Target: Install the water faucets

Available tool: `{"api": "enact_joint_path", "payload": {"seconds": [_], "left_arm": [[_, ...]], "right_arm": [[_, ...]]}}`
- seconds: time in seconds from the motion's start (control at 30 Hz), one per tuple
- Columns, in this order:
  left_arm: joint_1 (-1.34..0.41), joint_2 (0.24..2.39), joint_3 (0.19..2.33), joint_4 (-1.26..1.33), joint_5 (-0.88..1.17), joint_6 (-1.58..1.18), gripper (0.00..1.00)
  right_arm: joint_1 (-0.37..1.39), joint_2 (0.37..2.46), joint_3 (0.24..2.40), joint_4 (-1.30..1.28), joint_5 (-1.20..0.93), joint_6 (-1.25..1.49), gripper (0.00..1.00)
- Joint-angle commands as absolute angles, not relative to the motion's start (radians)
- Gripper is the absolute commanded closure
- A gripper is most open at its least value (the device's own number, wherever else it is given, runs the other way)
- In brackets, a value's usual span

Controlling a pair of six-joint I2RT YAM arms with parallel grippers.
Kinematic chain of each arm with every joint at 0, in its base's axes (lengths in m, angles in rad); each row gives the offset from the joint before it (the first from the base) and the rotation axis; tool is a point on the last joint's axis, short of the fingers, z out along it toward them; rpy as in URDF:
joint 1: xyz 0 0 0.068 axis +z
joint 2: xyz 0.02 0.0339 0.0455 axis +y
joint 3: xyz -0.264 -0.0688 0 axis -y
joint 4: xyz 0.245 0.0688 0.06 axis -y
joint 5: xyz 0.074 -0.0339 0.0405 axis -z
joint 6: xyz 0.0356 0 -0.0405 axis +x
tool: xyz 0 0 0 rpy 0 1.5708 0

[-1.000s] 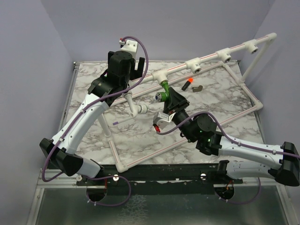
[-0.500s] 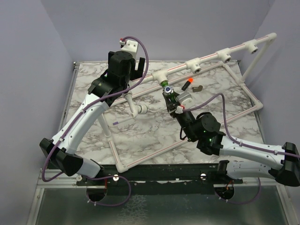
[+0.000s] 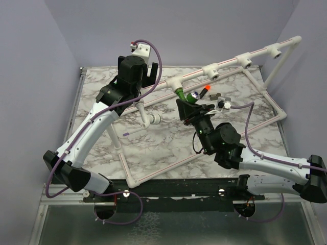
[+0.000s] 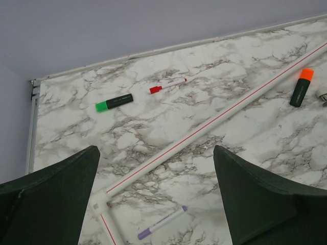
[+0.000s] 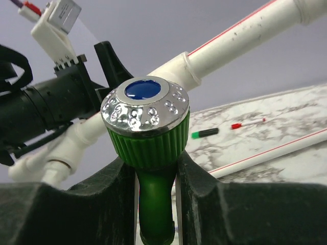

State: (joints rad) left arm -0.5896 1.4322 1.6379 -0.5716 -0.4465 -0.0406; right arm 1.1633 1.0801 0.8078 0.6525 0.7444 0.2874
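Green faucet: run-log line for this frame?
right end effector: shut on green faucet | faucet: at tee socket, seating unclear | left end effector: open, empty

Faucet point(image 3: 180, 93) in right pincer point(image 3: 189, 102), at pipe tee point(image 3: 171, 83); highlighter point(image 3: 203, 92) just right.

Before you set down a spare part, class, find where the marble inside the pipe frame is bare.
Bare marble lies between the purple pen and the near frame pipe, and again on the right, from the grey piece beside the orange highlighter to the right frame pipe. It is crowded around the green faucet, which the right gripper clamps.
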Motion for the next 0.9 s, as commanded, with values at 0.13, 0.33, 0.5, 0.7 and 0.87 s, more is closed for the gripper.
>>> {"api": "enact_joint_path", "payload": {"seconds": [0.13, 0.33, 0.5, 0.7, 0.87], "left_arm": [[-0.603, 1.399, 1.627, -0.591, -0.449, -0.050, 0.06], [-0.605, 1.382, 1.617, -0.583, -0.457, -0.050, 0.06], [-0.610, 1.377, 1.605, -0.573, -0.454, -0.048, 0.06], [-0.613, 1.377, 1.604, -0.572, -0.458, -0.046, 0.06], [-0.614, 1.381, 1.605, -0.572, -0.463, -0.045, 0.06]], "right_arm": [[1.172, 1.109, 0.808, 0.448, 0.856, 0.942, 1.00], [1.172, 1.083, 0.779, 0.396, 0.824, 1.235, 1.00], [1.172, 1.050, 0.710, 0.464, 0.769, 1.362, 0.99], [1.172, 1.019, 0.738, 0.394, 0.754, 1.307, 0.96], [1.172, 0.987, 0.776, 0.324, 0.761, 1.199, 0.66]]}}
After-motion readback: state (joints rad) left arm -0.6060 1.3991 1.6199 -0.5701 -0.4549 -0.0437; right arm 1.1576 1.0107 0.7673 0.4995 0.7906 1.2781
